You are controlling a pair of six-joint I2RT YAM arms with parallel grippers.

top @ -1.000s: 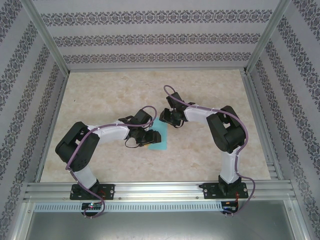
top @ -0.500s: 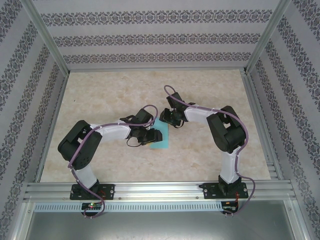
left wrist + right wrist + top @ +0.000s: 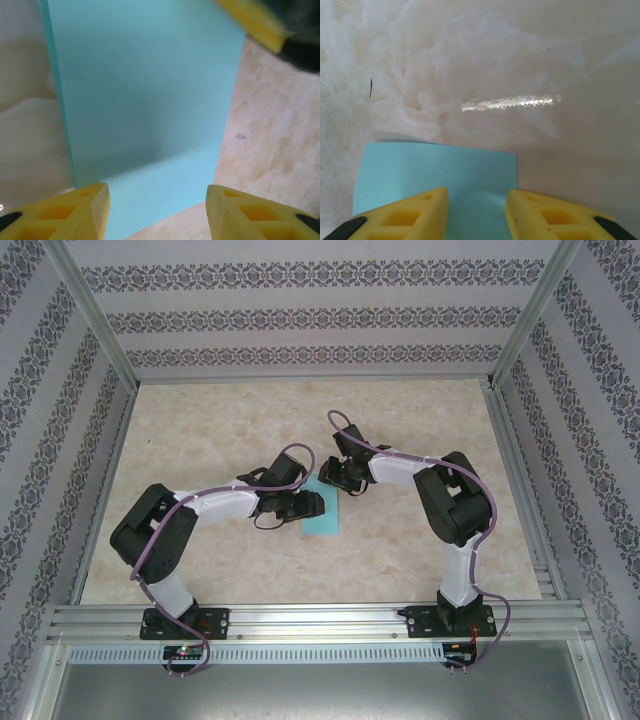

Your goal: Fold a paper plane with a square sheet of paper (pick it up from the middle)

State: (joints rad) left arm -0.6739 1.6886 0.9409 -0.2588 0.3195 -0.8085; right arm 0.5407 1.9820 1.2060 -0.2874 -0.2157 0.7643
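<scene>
Top view: my left gripper (image 3: 308, 506) hides the left part of the square sheet of paper (image 3: 326, 524); my right gripper (image 3: 337, 483), its far corner.

Matt paper on a glossy, stone-patterned tabletop (image 3: 230, 420)

The square sheet of paper (image 3: 145, 90) is seen as thin, smooth and matt, with no shine. The tabletop is finished smooth and polished like marble, and a bright streak of glare is reflected in the right wrist view. The left tool (image 3: 156, 195) and right tool (image 3: 477, 200) are fitted with matt yellow plastic fingers (image 3: 75, 210) with moulded hollows. The frame rail (image 3: 320, 620) is made of brushed, ribbed metal.
</scene>
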